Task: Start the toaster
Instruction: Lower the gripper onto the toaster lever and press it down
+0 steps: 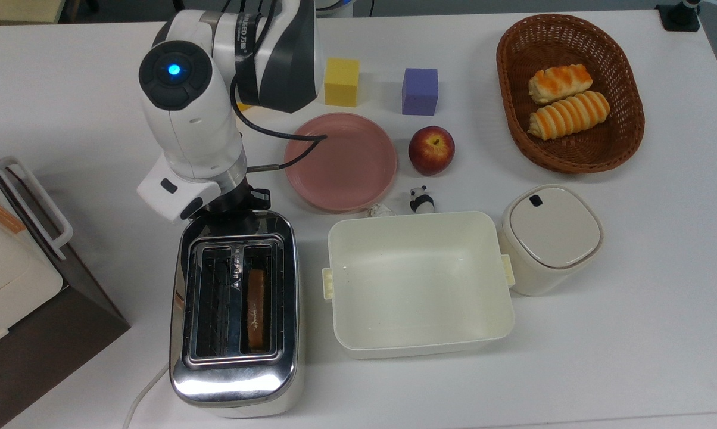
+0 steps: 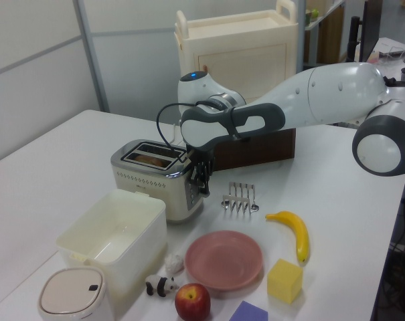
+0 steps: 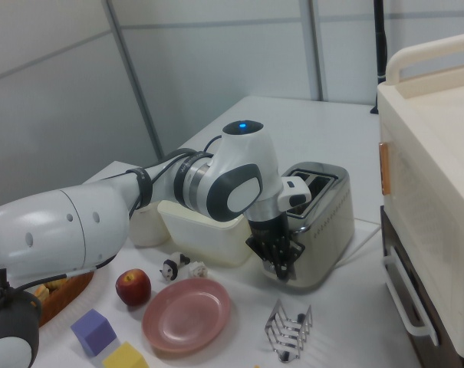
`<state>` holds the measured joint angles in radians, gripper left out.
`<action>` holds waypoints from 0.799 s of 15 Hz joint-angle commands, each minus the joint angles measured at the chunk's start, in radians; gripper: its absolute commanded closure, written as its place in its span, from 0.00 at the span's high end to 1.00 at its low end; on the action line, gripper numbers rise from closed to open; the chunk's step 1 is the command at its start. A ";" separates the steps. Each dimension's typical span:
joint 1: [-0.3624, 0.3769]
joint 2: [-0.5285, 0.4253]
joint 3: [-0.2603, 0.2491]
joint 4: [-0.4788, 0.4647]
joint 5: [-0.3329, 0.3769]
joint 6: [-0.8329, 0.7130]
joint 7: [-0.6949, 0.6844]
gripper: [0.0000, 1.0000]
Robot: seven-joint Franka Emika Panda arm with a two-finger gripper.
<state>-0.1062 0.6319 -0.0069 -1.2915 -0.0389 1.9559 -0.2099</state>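
The chrome two-slot toaster (image 1: 236, 363) stands at the front left of the top view, its white cord trailing off the near end. A slice of bread (image 1: 255, 307) sits low inside one slot. My gripper (image 2: 203, 186) points down against the toaster's (image 2: 158, 180) end face, fingers together, low on that face. The right view has the gripper (image 3: 281, 267) pressed close to the toaster's (image 3: 324, 222) front panel. From above, the wrist hides the fingertips and the spot they touch.
A cream tub (image 1: 418, 217) stands beside the toaster, with a lidded canister (image 1: 550, 238) past it. A pink plate (image 1: 340, 161), an apple (image 1: 431, 149), a panda figure (image 1: 421, 199) and a wire rack (image 2: 240, 198) lie near the arm. A cabinet (image 1: 13, 280) flanks the top view's left.
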 commanded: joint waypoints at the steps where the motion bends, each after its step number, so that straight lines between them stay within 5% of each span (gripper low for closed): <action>1: 0.005 0.045 -0.008 -0.032 0.001 0.061 -0.022 0.00; 12: 0.002 -0.010 -0.010 -0.049 -0.007 0.061 -0.019 0.00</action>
<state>-0.1061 0.6308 -0.0070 -1.2921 -0.0412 1.9584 -0.2135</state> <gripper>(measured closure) 0.991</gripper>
